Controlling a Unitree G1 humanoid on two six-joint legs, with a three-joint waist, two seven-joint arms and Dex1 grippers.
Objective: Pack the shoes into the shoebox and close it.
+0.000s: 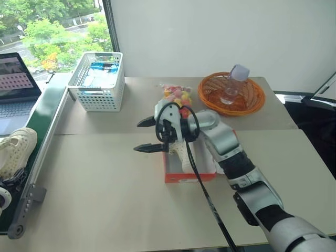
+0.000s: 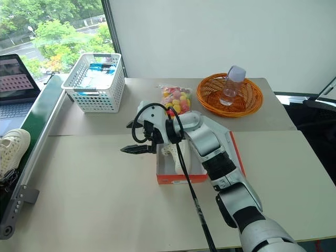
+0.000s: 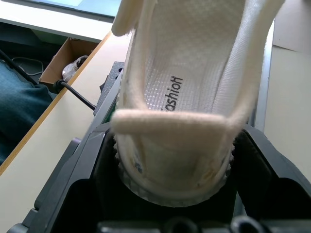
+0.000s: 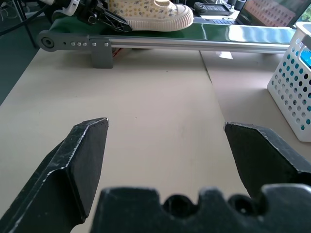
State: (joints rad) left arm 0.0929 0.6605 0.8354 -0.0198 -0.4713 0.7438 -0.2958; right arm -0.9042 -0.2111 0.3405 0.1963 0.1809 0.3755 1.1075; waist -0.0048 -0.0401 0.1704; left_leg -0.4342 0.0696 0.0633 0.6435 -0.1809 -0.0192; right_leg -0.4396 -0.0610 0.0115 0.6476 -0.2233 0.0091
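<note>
Here, a cream-coloured table (image 1: 105, 199) is filling the head camera's picture, and the packing is sitting roughly at its midpoint. At the centre, the red-orange shoebox (image 1: 190, 177) is lying open on the table, and a pale mesh shape, most likely the first shoe (image 1: 181, 149), is showing inside it, partly hidden behind the right arm. The right gripper (image 1: 145, 135) is hovering just past the box's 9 o'clock side, its two black fingers spread wide and carrying nothing; its wrist camera is looking between them at bare tabletop.

At about 9 o'clock, at the picture's far edge, a green conveyor belt (image 1: 44, 113) is running alongside the table. The second shoe (image 3: 187, 92) is lying on it, and the left gripper (image 3: 172, 187) is reaching around its heel: the wrist camera is looking straight into the shoe's opening, with the dark fingers (image 3: 272, 165) flanking the heel on both sides. Whether they are already pressing on it cannot be told.

At 11 o'clock a white lattice basket (image 1: 98, 84) is standing; at 1 o'clock an orange wicker tray (image 1: 231, 94) is holding a clear bottle (image 1: 232, 84), with a bag of coloured sweets (image 1: 177, 94) near 12.

By my judgement, one shoe is packed; the second is waiting to be lifted over, laid in the box, and the lid shut.
</note>
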